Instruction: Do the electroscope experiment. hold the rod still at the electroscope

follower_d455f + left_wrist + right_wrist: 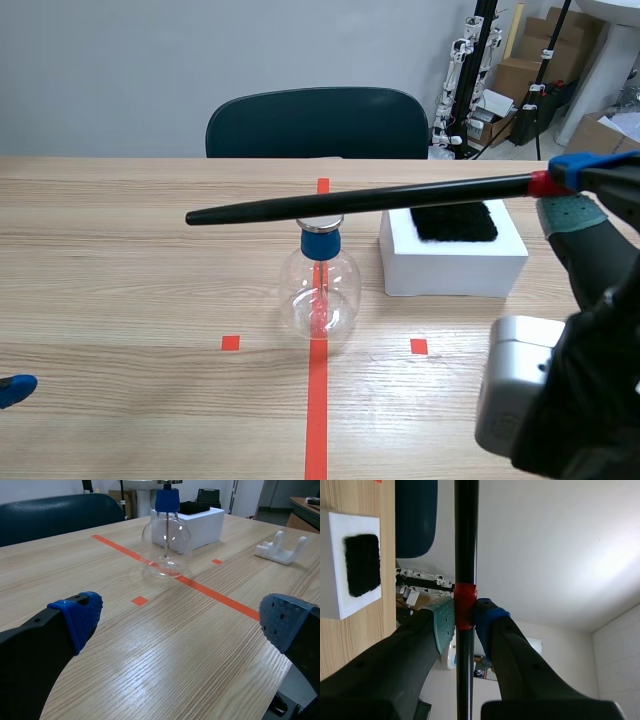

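Note:
The electroscope (319, 290) is a clear round flask with a blue cap and a metal disc on top, standing on the orange-red centre line; it also shows ahead of my left gripper (166, 535). A long black rod (360, 201) with a red band lies almost level just above the disc, its tip pointing left past the flask. My right gripper (566, 190) is shut on the rod at the red band (464, 606), raised at the right. Low at the table's left edge, my left gripper (180, 617) stands open with nothing between its fingers.
A white foam block (452, 252) with a black cloth (455, 221) on top stands right of the flask. A white holder (280, 548) lies on the table beyond my left gripper. A dark chair (316, 122) stands behind the table's far edge.

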Robot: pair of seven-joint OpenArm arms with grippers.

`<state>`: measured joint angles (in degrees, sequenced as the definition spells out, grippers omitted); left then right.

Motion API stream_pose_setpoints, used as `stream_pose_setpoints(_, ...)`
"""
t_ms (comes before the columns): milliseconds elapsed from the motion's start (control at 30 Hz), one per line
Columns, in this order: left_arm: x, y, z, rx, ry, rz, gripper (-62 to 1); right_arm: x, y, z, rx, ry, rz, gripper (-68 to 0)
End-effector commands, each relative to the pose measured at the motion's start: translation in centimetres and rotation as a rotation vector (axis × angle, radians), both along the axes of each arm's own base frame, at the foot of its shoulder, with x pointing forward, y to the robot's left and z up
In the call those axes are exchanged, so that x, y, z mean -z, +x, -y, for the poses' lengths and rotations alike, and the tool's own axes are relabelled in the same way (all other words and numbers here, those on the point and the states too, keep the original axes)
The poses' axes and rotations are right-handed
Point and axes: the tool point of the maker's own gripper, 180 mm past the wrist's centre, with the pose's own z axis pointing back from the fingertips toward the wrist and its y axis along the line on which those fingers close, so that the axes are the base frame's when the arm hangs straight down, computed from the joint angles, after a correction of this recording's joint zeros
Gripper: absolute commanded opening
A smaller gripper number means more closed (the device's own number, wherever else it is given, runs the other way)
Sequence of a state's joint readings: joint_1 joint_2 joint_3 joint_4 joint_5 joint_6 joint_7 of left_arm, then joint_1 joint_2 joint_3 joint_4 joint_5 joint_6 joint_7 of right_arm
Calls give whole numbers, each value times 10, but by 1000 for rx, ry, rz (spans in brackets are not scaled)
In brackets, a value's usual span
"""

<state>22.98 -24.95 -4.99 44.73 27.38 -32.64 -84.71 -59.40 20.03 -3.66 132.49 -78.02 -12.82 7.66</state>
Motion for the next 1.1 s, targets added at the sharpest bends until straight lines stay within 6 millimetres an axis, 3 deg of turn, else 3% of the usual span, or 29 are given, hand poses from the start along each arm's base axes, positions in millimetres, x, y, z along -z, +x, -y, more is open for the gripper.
stream_pose_setpoints(0, -9, 4, -2, -4, -17, 36, 14, -11, 3, -1, -6, 5, 42, -651)
stream_pose_setpoints(567, -9, 4, -2, -4, -17, 36, 14, -13, 5, 0, -1, 4, 53, -651)
stream_pose_setpoints(900, -9, 4, -2, -4, -17, 36, 14, -49, 41, 30, 116, 7, 220, -651)
stream_pose_setpoints(1067, -9, 4, -2, -4, -17, 36, 14, -47, 58, 40, 110, -45, 259, -651)
